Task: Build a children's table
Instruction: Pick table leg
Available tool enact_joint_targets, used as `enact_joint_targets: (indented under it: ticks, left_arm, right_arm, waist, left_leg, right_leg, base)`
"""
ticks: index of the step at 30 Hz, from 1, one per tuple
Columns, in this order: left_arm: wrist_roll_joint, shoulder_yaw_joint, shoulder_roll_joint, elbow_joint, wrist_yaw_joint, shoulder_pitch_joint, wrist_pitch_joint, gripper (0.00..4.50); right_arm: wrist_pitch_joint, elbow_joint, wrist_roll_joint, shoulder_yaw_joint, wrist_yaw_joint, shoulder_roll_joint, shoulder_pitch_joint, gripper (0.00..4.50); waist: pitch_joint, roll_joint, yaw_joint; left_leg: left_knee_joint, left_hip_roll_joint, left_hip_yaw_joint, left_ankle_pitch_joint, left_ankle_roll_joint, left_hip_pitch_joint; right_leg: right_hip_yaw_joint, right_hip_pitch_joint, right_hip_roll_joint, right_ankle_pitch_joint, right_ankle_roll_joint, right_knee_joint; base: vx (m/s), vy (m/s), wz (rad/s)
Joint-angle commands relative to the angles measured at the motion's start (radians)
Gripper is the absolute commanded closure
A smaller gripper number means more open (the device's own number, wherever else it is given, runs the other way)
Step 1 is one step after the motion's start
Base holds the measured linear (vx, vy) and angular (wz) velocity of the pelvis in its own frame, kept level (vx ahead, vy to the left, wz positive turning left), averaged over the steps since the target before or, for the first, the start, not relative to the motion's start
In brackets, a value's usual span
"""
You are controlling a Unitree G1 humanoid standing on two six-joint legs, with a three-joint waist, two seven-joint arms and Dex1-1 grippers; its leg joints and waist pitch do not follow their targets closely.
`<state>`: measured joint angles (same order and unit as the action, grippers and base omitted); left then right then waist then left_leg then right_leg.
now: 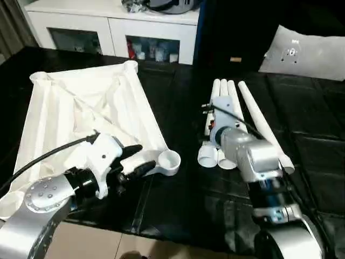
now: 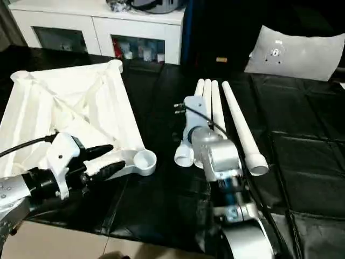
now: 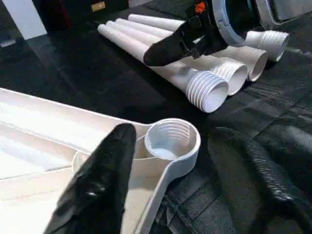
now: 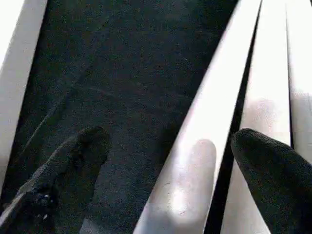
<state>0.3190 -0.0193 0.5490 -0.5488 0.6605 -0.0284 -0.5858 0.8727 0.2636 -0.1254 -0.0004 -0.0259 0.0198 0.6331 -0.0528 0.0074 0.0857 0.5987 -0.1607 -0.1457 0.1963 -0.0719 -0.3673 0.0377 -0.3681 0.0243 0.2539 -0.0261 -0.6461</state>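
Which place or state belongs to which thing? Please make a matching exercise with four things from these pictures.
Things:
1. table top
2. four tube legs
3. left tool
4. right tool

Places or states:
A. open above the bundle of white tubes
B. lying side by side on the black cover, threaded ends toward the robot
C. upside down, ribbed side up, round socket at the near corner
D. fingers apart at the near corner socket, not closed on it

Pairs: 1-C, 2-B, 3-D, 4-A
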Motion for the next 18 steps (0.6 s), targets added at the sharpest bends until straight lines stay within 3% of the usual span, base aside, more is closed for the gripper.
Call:
enact_joint_targets:
  ticks: [1, 10, 18]
  left_arm:
    - [0.003, -0.004, 0.007, -0.021, -0.015, 0.006, -0.019, 1.72]
    - [-0.001, -0.021, 0.023, -0.042, -0.017, -0.005, -0.047, 1.72]
    - [0.007, -0.021, 0.035, -0.061, -0.02, -0.013, -0.064, 1.72]
  right_arm:
    - [-0.008, 0.033, -0.008, -0.016, -0.011, -0.004, 0.014, 0.0]
    - [0.006, 0.165, -0.012, -0.057, -0.027, -0.028, 0.056, 0.0]
    - [0.017, 0.277, -0.062, -0.117, 0.007, -0.043, 0.104, 0.0]
  waist:
    - [0.055, 0.007, -0.005]
    - [0.055, 0.005, -0.004]
    - [0.056, 0.0, -0.004]
  left_leg:
    - [-0.071, -0.055, 0.013, 0.087, -0.065, 0.009]
    - [-0.07, -0.056, 0.012, 0.092, -0.065, 0.009]
    - [-0.07, -0.057, 0.011, 0.087, -0.06, 0.009]
  right_leg:
    - [-0.06, 0.037, 0.098, -0.068, -0.107, 0.067]
    - [-0.059, 0.036, 0.1, -0.044, -0.115, 0.067]
    - [-0.058, 0.036, 0.101, -0.054, -0.121, 0.064]
  base:
    - [0.0, 0.0, 0.0]
    - [0.0, 0.0, 0.0]
    - [0.0, 0.0, 0.0]
